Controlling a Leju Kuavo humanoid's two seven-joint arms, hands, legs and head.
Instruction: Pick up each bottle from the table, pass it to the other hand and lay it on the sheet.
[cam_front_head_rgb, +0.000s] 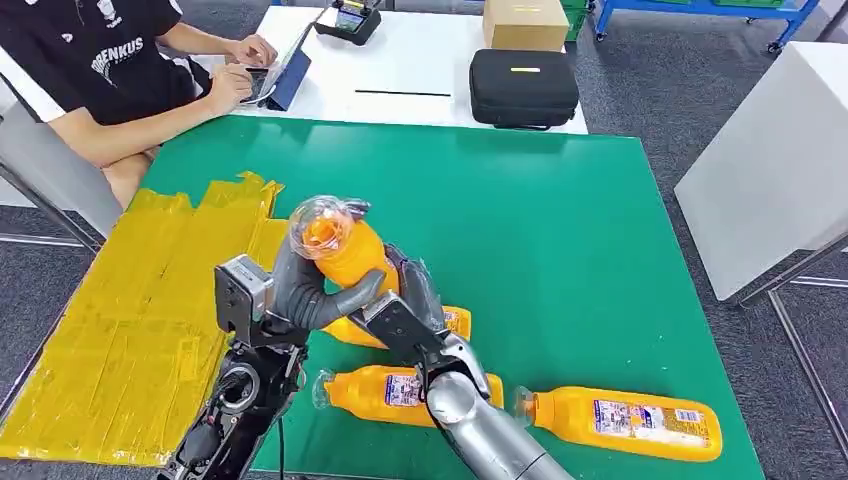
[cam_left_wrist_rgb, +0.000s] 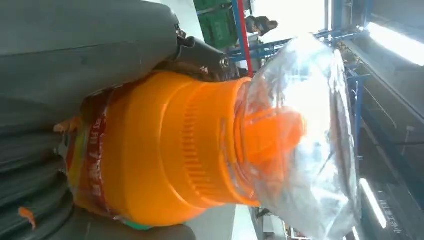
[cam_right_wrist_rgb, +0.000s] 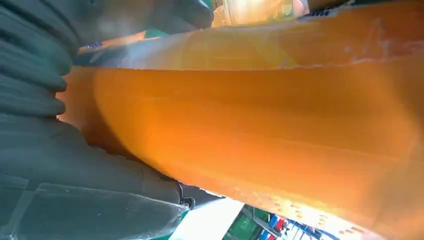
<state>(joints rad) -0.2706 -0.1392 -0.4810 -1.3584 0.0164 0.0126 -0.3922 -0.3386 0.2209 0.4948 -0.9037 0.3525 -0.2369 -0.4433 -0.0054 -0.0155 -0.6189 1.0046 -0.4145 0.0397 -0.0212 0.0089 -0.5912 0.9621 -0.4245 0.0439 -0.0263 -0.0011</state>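
An orange bottle with a clear plastic cap stands upright above the green table, between both hands. My left hand grips its body from the left, fingers wrapped around it; up close the bottle lies inside my left hand. My right hand holds the same bottle from the right, and the orange body lies against my right hand. Three more orange bottles lie on the table: one half hidden behind my right hand, one under my right arm, one at the front right. The yellow sheet covers the table's left part.
A person sits at the back left, working on a tablet. On the white table behind stand a black case and a cardboard box. Another white table stands to the right.
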